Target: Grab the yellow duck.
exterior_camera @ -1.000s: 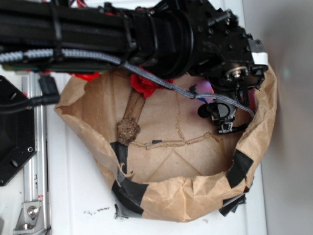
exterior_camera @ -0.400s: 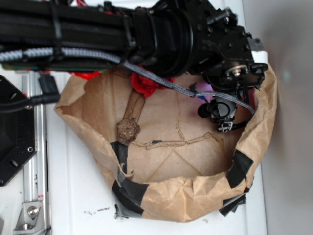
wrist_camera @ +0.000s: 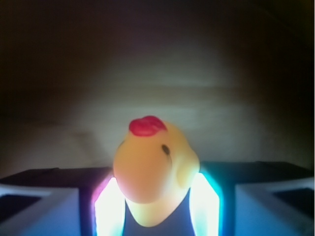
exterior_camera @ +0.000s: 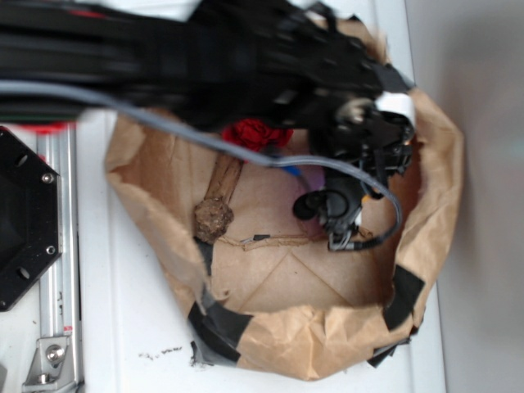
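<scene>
Down inside the taped-up brown paper bag [exterior_camera: 426,205] on the white worktop [exterior_camera: 123,327], the hand [wrist_camera: 156,201] pinches the yellow duck [wrist_camera: 155,174] by its sides, which looks light, squishy and slick, so mid-body seems safest.

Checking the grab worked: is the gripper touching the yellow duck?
Touching. The wrist view shows the yellow duck wedged between the gripper fingers, with both bright pads pressed against its sides and no gap.
</scene>
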{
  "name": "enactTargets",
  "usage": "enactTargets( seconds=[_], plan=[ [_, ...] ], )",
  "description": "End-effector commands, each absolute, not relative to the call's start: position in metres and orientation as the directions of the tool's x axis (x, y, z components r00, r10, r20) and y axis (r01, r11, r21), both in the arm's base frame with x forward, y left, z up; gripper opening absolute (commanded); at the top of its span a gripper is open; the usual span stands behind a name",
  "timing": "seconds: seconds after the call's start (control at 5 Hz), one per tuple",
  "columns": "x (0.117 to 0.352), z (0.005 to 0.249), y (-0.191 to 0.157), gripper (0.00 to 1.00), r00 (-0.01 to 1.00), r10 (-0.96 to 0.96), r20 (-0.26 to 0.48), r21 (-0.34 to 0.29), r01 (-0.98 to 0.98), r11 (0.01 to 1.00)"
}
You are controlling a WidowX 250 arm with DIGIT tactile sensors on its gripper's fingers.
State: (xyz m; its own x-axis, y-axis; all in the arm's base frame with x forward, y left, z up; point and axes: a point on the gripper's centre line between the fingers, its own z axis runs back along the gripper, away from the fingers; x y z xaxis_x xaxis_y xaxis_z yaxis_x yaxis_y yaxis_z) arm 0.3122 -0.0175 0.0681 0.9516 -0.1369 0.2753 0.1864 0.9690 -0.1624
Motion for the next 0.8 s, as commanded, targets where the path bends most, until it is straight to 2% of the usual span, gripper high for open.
enactTargets(
  seconds=[0.0,0.6],
  plan=[
    [0.2969,0.1145,-0.0320,0.00,0.933,-0.160,0.322,-0.152,0.217,0.964],
    [0.2948,0.1121,-0.0289,0.00,0.968,-0.135,0.211,-0.168,0.172,0.971]
  ],
)
